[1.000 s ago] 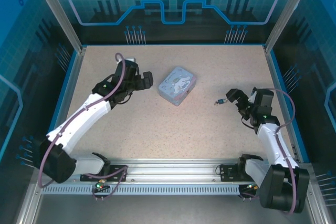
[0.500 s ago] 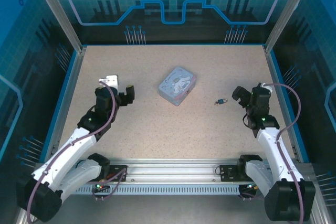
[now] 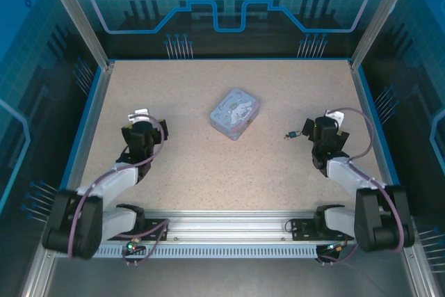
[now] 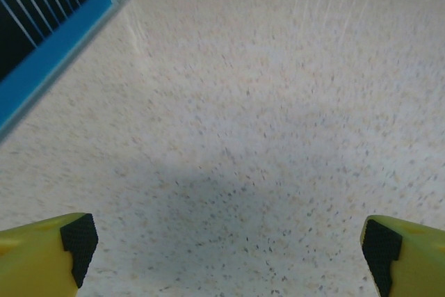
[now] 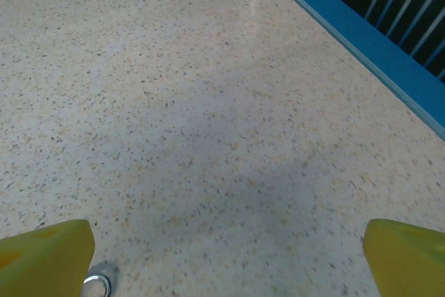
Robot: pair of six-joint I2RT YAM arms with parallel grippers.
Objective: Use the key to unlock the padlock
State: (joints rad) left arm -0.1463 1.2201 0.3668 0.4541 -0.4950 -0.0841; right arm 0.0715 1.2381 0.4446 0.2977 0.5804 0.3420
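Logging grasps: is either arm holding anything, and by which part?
Nothing is held. The left gripper and right gripper both have open jaws; the padlock lies ungripped nearby.

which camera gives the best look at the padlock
Top external: the padlock lies whole on the table, in the open, though tiny. The right wrist view catches just a silvery ring at its bottom edge, possibly part of it. The left wrist view faces table elsewhere.

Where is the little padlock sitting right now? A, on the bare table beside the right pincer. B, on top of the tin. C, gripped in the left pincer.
A: the padlock lies on the table beside the open right pincer, away from the tin.
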